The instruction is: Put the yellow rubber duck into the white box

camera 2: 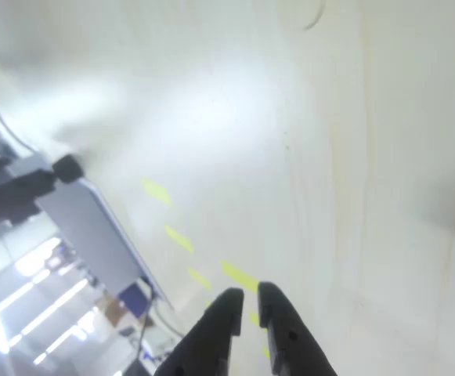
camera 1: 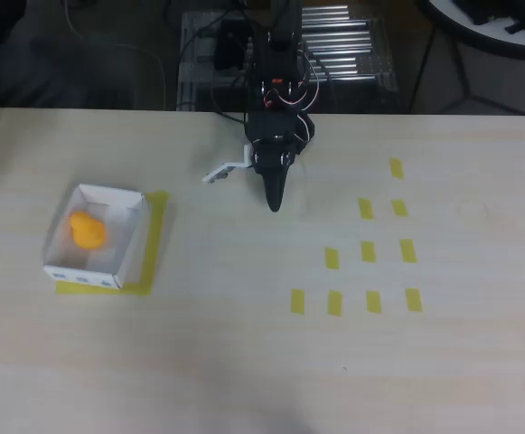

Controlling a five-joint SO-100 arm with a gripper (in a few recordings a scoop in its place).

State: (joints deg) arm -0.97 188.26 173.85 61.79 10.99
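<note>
The yellow rubber duck is seen in the overhead view as a small, rounded, smooth orange-yellow lump lying inside the white box, on its floor and nearer the box's far left corner. Its long axis appears to run from the far wall toward the near wall; which end is the head cannot be told at this sharpness.

The box is a shallow rectangular tray of thin white card with upright walls, and small blue marks are carried along its near outer side. It is set close to the left edge of the table, on a flat yellow sheet that shows beyond its right and near sides. One duck and one box are counted.

The table is a pale, light-grained wooden surface with a matte finish. On its right half, ten short yellow tape strips are counted, flat rectangles laid in a stepped arrangement.

The gripper is held near the middle of the far edge, well apart from the box and empty. It is made of black plastic and tapers to a point toward the near edge; a white bracket projects to its left. In the wrist view the two dark fingers of the gripper are seen almost pressed together, only a narrow slit left between the tips, with nothing pinched.
</note>
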